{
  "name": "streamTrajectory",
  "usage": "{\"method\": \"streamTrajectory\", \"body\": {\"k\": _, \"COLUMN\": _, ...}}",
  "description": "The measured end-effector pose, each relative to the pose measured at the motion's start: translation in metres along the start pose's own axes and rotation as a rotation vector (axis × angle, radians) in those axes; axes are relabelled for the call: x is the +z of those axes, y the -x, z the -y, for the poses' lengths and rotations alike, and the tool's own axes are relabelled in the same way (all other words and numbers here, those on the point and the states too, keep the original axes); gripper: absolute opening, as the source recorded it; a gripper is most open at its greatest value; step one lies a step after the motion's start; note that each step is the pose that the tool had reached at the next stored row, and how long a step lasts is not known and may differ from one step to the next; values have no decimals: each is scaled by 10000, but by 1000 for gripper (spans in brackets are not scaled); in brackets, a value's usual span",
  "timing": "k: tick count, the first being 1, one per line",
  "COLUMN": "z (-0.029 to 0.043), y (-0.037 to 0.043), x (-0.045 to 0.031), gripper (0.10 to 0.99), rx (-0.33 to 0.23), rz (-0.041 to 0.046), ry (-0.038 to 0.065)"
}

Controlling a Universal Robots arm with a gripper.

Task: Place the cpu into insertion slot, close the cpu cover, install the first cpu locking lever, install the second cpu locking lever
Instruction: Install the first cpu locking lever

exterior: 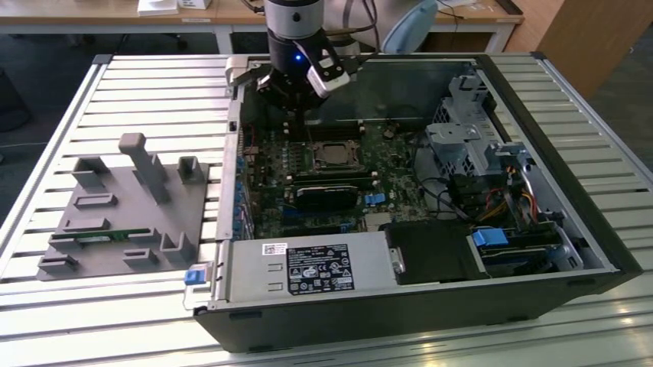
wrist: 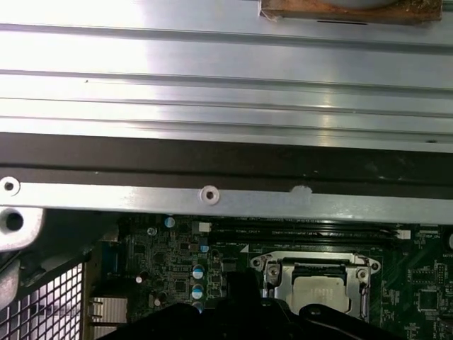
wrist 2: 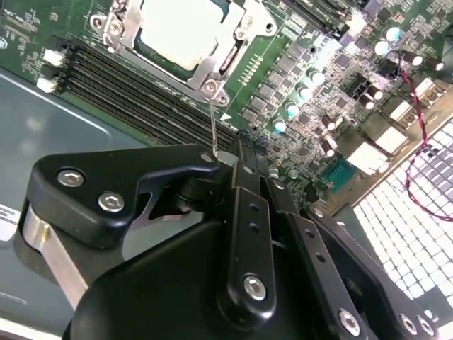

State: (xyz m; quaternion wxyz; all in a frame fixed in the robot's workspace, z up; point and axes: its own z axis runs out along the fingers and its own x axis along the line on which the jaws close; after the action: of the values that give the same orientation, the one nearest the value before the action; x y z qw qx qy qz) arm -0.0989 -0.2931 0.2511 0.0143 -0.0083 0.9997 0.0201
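1. Pinching the tip of a thin silver locking lever (wrist 2: pixel 213 120), the gripper (wrist 2: pixel 230 157) is seen in the second wrist view with its black fingers (wrist 2: pixel 244 212) drawn together.
2. The lever's other end is seen at a corner of the cpu cover (wrist 2: pixel 212 67), which is laid flat over the socket.
3. The cpu (wrist 2: pixel 180 28) is seated in the insertion slot (wrist: pixel 311 270), and its pale face is framed by the cover's cut-out.
4. Long dark memory slots (wrist 2: pixel 127 92) are set just beside the socket on the green motherboard (wrist 2: pixel 283 64).
5. In the exterior view, the gripper (exterior: pixel 294 115) is held above the board inside an open computer case (exterior: pixel 531 99), which is laid on a slatted table (exterior: pixel 153 84).
6. A grey fixture (exterior: pixel 112 222) is placed on the table at the exterior view's left, close beside the case.
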Motion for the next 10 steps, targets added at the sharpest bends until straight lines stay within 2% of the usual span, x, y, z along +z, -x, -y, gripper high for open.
{"method": "streamTrajectory", "body": {"k": 10, "z": 2, "y": 97, "x": 3, "gripper": 122, "rx": 0, "rz": -1, "ry": 0}}
